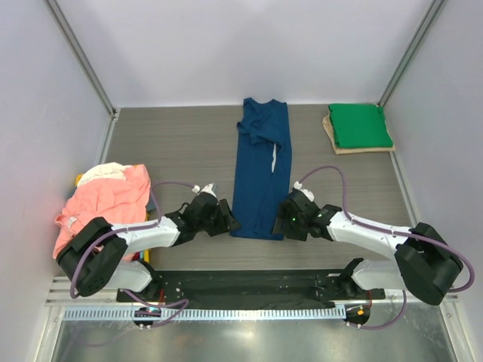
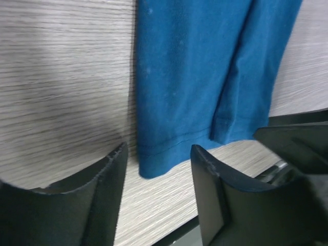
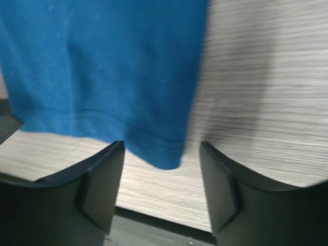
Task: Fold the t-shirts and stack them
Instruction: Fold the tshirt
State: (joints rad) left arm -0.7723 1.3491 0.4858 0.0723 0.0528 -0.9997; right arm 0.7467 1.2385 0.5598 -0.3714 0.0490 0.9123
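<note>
On the left gripper (image 2: 159, 154) the jaws stand apart, straddling the near left hem corner of the navy blue cloth t-shirt (image 2: 195, 77) without pinching it. This looks like the set-up for a corner grasp. The right gripper (image 3: 163, 151) mirrors it: jaws apart, the other hem corner between them, nothing held. The shirt lies flat on the grey wood-grain tabletop (image 1: 173, 151), narrowed to a long strip running away from the arms, so taking both corners together would likely carry the hem up toward the collar. At the far right a folded green t-shirt (image 1: 361, 125) rests on a folded tan t-shirt, probably the start of the stack. A rumpled salmon pink t-shirt (image 1: 106, 200) lies heaped at the left edge.
</note>
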